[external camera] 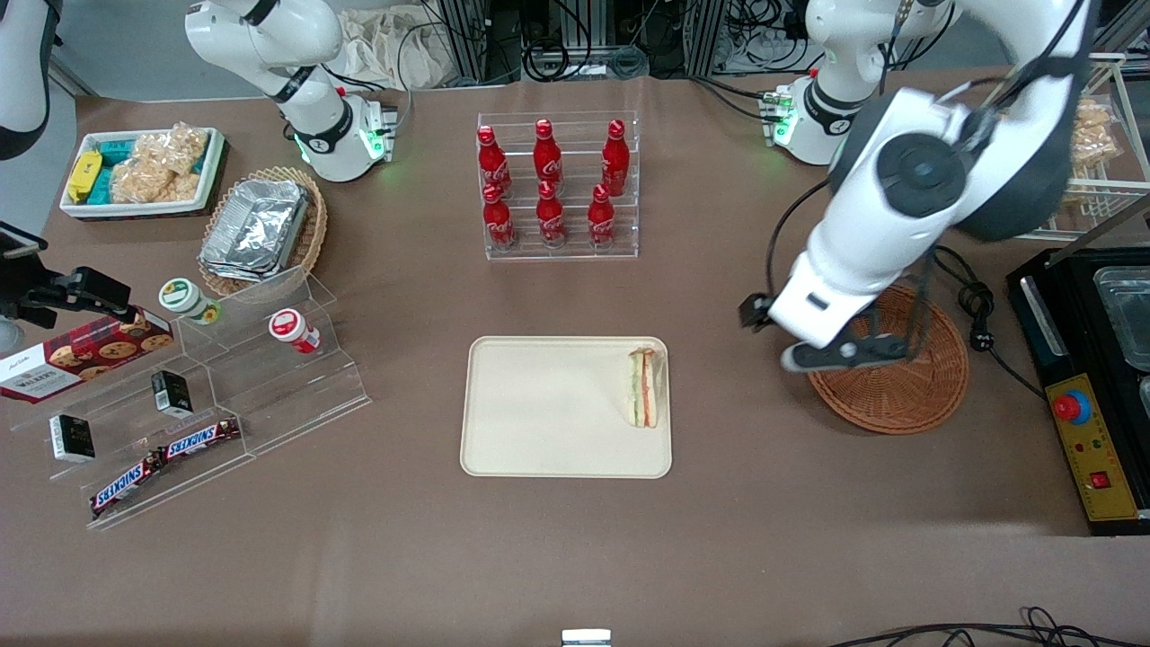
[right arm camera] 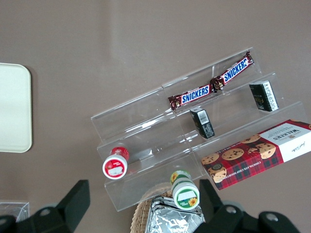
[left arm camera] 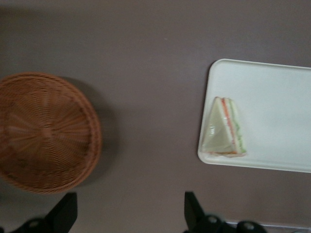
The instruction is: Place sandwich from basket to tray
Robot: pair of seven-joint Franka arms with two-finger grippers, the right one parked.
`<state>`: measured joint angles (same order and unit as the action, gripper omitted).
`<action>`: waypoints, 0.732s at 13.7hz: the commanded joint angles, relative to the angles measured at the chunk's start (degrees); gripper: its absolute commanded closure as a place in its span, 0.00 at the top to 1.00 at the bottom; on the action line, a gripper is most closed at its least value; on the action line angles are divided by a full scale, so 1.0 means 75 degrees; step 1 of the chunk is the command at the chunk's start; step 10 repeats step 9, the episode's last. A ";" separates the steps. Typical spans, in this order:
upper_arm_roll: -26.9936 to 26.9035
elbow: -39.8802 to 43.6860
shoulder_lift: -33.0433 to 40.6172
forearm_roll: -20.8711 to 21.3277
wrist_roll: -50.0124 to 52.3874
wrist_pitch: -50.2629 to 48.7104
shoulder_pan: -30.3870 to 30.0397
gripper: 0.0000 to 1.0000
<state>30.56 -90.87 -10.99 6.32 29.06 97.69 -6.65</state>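
The wedge sandwich [external camera: 643, 387] lies in its clear wrap on the cream-beige tray [external camera: 539, 404], at the tray's edge nearest the working arm. It also shows in the left wrist view [left arm camera: 224, 128], on the tray [left arm camera: 277, 97]. The reddish-brown wicker basket [external camera: 907, 395] is empty and stands toward the working arm's end of the table; it also shows in the left wrist view [left arm camera: 43, 131]. My left gripper [external camera: 844, 355] hovers above the basket's rim on the tray's side. In the wrist view the gripper [left arm camera: 129, 213] is open and empty over bare table between basket and tray.
A clear rack of red cola bottles [external camera: 557, 184] stands farther from the camera than the tray. A stepped acrylic shelf with snacks [external camera: 198, 395], a tan basket with foil containers [external camera: 260, 229] and a white snack tray [external camera: 144, 171] lie toward the parked arm's end. A black machine [external camera: 1087, 386] stands beside the basket.
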 commanded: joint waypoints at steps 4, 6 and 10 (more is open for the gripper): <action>-0.2700 0.0526 0.1299 -0.0631 -0.1751 -0.1984 0.1155 0.99; -0.3077 0.0340 0.1710 -0.0749 -0.1976 -0.2325 0.1413 0.99; -0.3090 0.0501 0.1629 -0.0749 -0.1964 -0.2361 0.1438 0.99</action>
